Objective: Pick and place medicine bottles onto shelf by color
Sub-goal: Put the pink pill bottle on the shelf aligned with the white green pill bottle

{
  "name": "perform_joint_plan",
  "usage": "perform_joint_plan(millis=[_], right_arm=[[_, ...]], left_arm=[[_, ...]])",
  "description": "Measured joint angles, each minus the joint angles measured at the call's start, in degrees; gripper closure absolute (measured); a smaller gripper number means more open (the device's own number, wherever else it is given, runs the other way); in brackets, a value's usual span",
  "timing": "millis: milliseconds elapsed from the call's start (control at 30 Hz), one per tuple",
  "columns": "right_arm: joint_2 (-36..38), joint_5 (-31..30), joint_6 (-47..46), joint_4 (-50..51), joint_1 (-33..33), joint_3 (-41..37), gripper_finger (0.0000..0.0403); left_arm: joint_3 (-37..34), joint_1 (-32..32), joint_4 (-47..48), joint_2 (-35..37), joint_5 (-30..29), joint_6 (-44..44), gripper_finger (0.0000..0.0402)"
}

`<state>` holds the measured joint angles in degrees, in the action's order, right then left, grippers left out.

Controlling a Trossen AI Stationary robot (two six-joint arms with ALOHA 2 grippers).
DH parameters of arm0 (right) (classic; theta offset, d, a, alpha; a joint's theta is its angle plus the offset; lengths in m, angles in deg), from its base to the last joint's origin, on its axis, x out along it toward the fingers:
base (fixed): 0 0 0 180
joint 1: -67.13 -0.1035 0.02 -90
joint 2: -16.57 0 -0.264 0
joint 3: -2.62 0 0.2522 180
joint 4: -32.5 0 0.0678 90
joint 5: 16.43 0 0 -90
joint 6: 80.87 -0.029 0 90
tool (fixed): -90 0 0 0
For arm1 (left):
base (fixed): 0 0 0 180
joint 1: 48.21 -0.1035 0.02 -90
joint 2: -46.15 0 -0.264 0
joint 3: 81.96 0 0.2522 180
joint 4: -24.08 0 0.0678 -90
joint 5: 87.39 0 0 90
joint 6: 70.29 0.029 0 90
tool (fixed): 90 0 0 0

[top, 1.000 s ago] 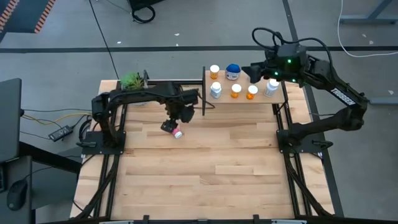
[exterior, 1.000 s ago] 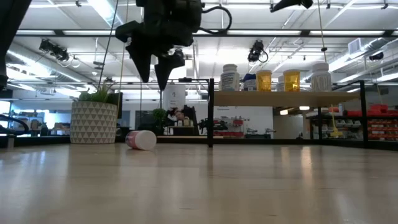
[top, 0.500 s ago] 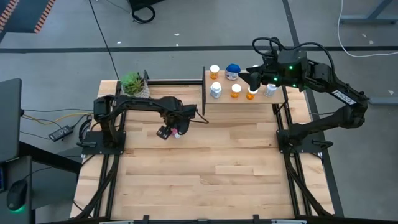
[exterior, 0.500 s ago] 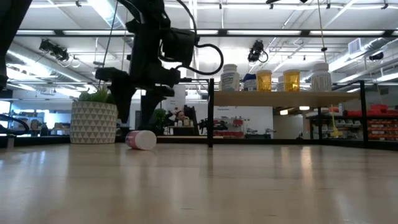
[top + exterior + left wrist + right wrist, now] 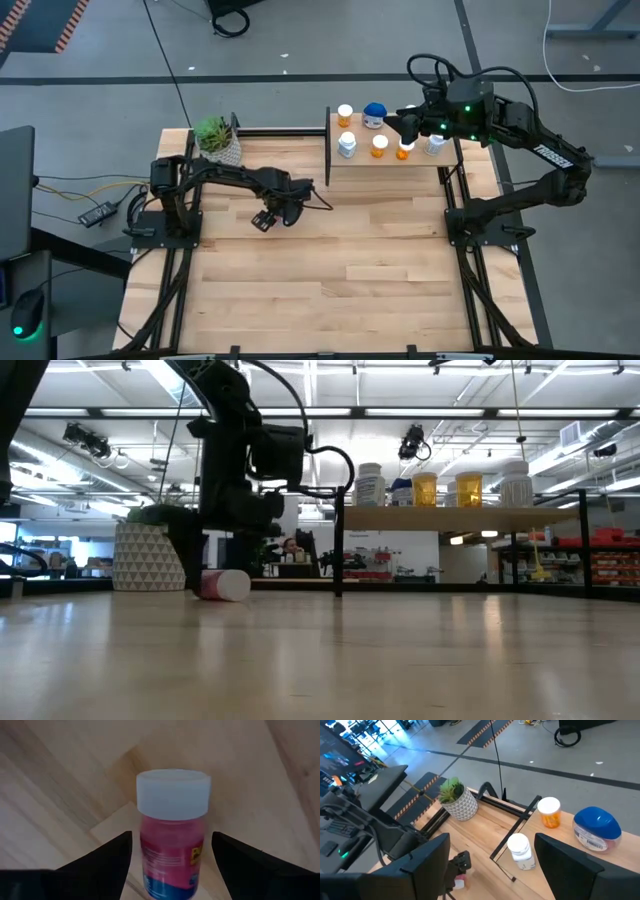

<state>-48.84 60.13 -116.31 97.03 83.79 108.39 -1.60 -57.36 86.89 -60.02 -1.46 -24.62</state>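
The pink bottle [image 5: 172,830] is lying on its side on the desk [image 5: 380,250], long axis running straight between the fingers of the open left pincer [image 5: 170,855] (the right pincer [image 5: 405,128], also open, is waiting over the shelf [image 5: 390,157]).

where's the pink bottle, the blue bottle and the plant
pink bottle [image 5: 172,845], left wrist view, on its pink body below the white cap
blue bottle [image 5: 596,824], right wrist view, on its rounded blue top
plant [image 5: 213,131], high view, on its green leaves
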Motion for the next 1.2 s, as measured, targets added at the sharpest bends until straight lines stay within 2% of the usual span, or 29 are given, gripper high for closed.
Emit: perform_joint_plan(millis=[167, 400, 533, 700, 867, 1033, 1200], right_arm=[[0.0, 0.01, -0.11, -0.01, 0.02, 0.0, 0.0105], [-0.02, 0.52, -0.94, -0.01, 0.0, 0.0, 0.0105], [-0.02, 2.44, -1.26, -0.15, 0.02, 0.0, 0.0105], [-0.02, 6.33, -2.1, 0.3, -1.62, 0.0, 0.0105], [0.81, 7.87, -1.5, 4.01, -5.09, 0.0, 0.0104], [0.48, 7.74, -0.41, 4.88, -7.23, 0.0, 0.0104], [-3.32, 7.73, -0.62, 4.79, -10.84, 0.0, 0.0104]], left_arm=[[-1.16, 0.03, -0.33, 0.05, -0.2, -3.61, 0.0145], [2.49, 0.37, 1.33, 0.07, -0.21, -13.55, 0.0241], [9.04, 0.13, 5.18, 0.07, 1.28, -18.37, 0.0243], [18.97, -1.5, 5.82, 1.89, 9.9, -27.4, 0.0242], [28.93, -3.59, 5.05, 4.74, 12.49, -34.86, 0.0214], [39.17, -4.13, 5.28, 5.14, 14.9, -36.2, 0.023], [42.66, -2.36, 0.78, 4.95, 15.21, -37.98, 0.023]])
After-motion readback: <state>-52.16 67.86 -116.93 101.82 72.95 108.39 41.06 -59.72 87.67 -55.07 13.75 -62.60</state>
